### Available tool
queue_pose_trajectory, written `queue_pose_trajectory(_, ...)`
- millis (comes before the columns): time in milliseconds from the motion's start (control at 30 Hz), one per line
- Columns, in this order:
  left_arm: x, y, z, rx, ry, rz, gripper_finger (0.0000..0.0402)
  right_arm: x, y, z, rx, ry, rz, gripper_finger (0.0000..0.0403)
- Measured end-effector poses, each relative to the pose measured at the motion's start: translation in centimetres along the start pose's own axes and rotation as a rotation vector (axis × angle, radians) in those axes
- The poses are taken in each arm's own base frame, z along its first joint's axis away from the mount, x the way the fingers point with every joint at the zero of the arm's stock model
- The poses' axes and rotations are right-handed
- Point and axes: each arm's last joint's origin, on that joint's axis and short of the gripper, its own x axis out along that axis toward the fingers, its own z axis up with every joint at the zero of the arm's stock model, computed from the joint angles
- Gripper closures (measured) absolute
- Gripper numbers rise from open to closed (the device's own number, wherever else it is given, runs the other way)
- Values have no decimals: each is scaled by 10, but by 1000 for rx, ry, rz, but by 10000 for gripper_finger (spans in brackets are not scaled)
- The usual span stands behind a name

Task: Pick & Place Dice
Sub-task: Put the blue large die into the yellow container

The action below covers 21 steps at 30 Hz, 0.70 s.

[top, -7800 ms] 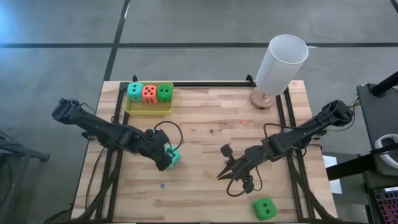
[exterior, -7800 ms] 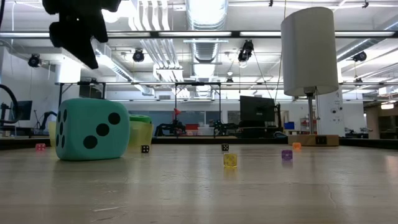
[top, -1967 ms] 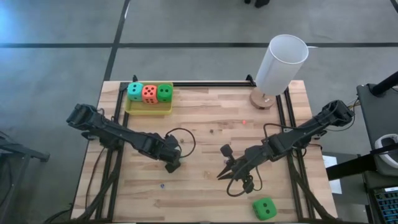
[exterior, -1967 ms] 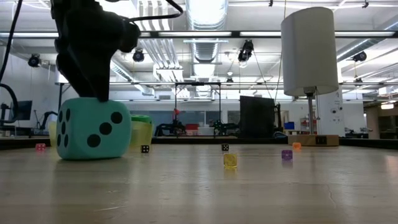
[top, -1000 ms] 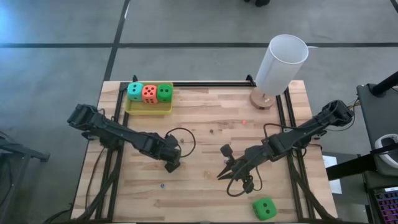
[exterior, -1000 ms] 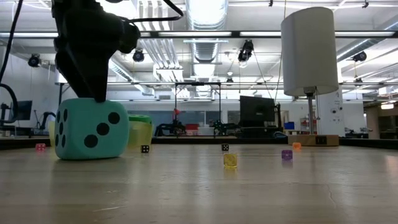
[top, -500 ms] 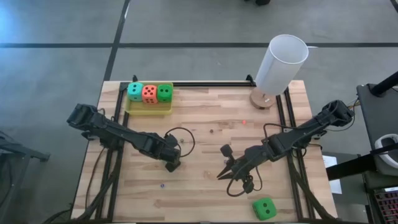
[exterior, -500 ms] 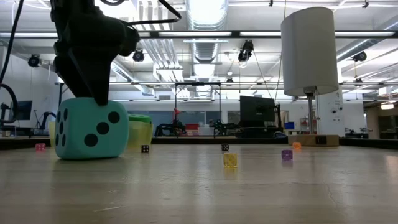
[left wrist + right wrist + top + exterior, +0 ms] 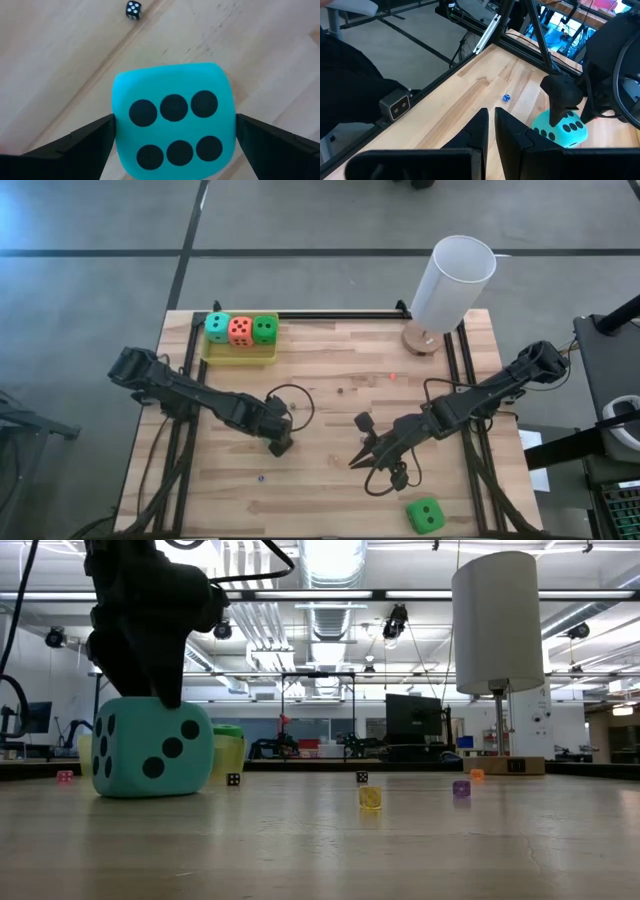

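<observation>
Compared with two seconds ago, the scene is almost unchanged: the left gripper (image 9: 279,446) remains lowered over the teal die (image 9: 150,747) near the middle of the table (image 9: 330,480), and the die shows only a slight shift in the low view; nearly eight seconds ago the same gripper stood above and clear of that die. The left arm reaches from the table's left edge toward the centre, wrist bent down so the gripper points at the tabletop. In the left wrist view its two dark fingers (image 9: 75,145) stand spread wide, one on each side of the six-pip face, close to the die's sides; whether they press on it cannot be told, and the die rests on the wood. From above, the gripper covers this die entirely. The right arm waits, extended from the right edge with the right gripper (image 9: 360,459) well above the table's middle, fingers nearly together with only a narrow gap between them in the right wrist view, holding nothing. A yellow tray (image 9: 240,352) at the far left corner holds three dice in a row: teal (image 9: 217,327), orange-red (image 9: 240,330), green (image 9: 264,329). A second green die (image 9: 425,514) lies at the near right edge. Several tiny dice on the table are too small to read.
</observation>
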Motion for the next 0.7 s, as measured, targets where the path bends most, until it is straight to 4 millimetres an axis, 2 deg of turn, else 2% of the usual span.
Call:
queue_pose_trajectory(300,8,-4,0,-16,10,5,2,0,0,0,0,0,0,374)
queue_pose_trajectory(533,7,-5,1,-9,9,6,3,0,0,0,1,0,0,374)
queue_pose_trajectory(700,7,-4,1,-8,5,10,18,0,0,0,1,0,0,374)
